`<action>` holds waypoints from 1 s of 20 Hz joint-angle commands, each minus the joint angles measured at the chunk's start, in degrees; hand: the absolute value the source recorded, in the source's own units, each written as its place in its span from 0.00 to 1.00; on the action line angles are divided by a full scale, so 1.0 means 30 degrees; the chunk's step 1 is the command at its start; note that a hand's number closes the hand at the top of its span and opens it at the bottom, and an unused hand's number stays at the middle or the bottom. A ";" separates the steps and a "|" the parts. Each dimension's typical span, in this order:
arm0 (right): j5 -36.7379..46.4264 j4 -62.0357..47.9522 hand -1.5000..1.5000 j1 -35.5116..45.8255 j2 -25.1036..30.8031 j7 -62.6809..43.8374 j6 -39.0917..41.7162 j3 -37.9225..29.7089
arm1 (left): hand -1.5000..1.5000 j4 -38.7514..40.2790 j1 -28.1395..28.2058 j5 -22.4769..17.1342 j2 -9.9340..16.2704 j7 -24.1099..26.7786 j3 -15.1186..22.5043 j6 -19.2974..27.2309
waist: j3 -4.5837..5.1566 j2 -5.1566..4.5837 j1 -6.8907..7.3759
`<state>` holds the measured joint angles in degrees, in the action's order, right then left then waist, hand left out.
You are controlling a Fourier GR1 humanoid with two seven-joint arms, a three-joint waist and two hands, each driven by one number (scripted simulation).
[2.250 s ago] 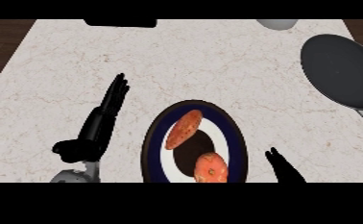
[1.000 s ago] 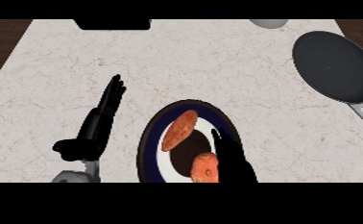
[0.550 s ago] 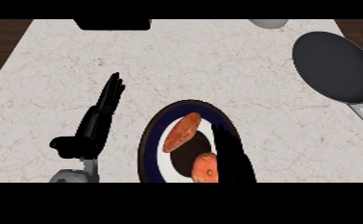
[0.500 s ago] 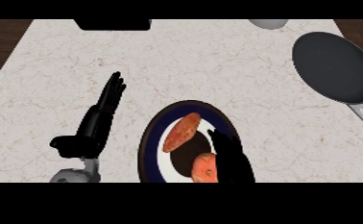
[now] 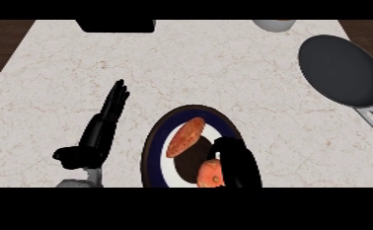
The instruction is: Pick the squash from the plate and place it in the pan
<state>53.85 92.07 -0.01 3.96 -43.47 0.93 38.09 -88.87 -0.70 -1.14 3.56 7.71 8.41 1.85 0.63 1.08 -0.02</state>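
We curl our right hand (image 5: 237,167) around the orange squash (image 5: 209,173) on the plate (image 5: 154,142) at the counter's near edge, the pan (image 5: 336,71) waiting at the right edge, while our left hand (image 5: 102,125) rests open.

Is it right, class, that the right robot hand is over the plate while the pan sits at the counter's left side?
Not quite. The pan sits at the counter's right side, as the head view shows. The right robot hand is indeed over the plate.

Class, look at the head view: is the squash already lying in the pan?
No, the orange squash lies on the plate beside the right hand, while the dark pan is far right.
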 commanded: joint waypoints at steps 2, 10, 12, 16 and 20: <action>0.1256 -0.1263 1.00 0.0313 -0.0059 0.0376 -0.0446 -0.0053 | 0.50 -0.0620 -0.0199 0.0358 -0.0235 -0.0859 0.0169 0.0246 | -0.0211 -0.0346 0.0037; 0.3269 0.0000 1.00 0.2239 0.0479 0.0480 -0.1789 -0.2209 | 0.50 -0.0125 -0.0217 0.0646 -0.0485 -0.0534 0.0169 0.0310 | -0.0210 -0.0361 0.0071; 0.0991 -0.0931 1.00 0.4897 0.1252 0.1604 -0.0053 -0.5110 | 0.50 -0.0751 -0.0872 0.0471 -0.0629 -0.1309 0.0233 0.0328 | -0.0216 -0.0406 0.0239; 0.0538 -0.2018 1.00 0.7121 0.3553 0.3179 -0.0178 -0.7866 | 0.50 -0.0810 0.0272 -0.0013 0.0282 -0.0380 -0.0438 -0.0471 | -0.0211 -0.0376 0.0233; 0.2500 -0.0054 1.00 0.8258 0.2857 0.1501 -0.1523 -0.7719 | 0.50 -0.0859 0.0188 0.0108 0.0188 -0.0336 -0.0362 -0.0438 | -0.0202 -0.0288 0.0037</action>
<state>59.30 87.73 21.39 11.09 -37.57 -2.37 17.73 -90.21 -1.37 -0.53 3.23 6.01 7.75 1.30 0.01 0.01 0.42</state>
